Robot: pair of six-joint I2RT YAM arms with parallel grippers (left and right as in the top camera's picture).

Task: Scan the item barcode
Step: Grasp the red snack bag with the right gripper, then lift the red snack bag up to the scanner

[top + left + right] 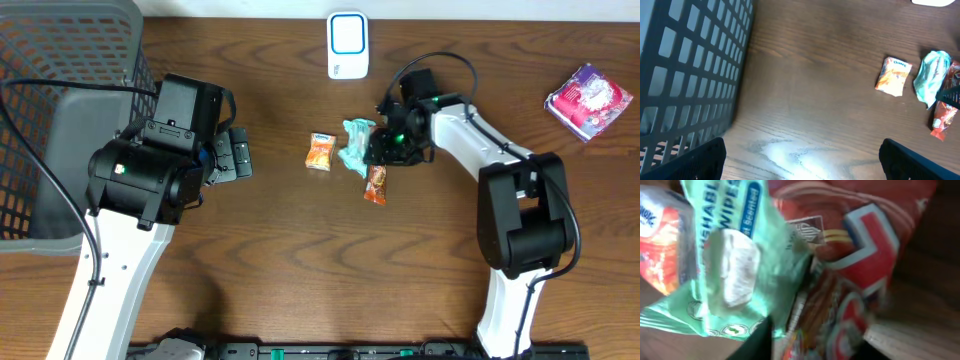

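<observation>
Poising the right hand (380,146) low over a huddle of packets at the middle of the bench (300,280), well apart from the white scanner (347,45) standing at the far edge. Crowding the teal wipes packet (353,145) and the red snack packet (376,186), both lying flat and touching each other, with an orange packet (319,151) just beside them on the left.

Filling the right wrist view with crumpled teal and red wrapping, two dark fingertips (759,340) poking in from below. Leaving it impossible to tell whether that hand is pinching either packet or merely resting against them.

Holding the left hand (237,155) spread wide and empty near the black mesh basket (60,60) at the left edge, its fingers (700,160) framing bare wood. Leaving a purple packet (589,101) alone toward the right edge.

Judging by the layout, sitting at the very start of the job: picking out and gripping an item, apparently one of the two under the right hand, with nothing raised off the bench and nothing at the scanner. Remaining to do: securing the grip if not already made, lifting, carrying to the scanner, and turning the barcode toward its face.
</observation>
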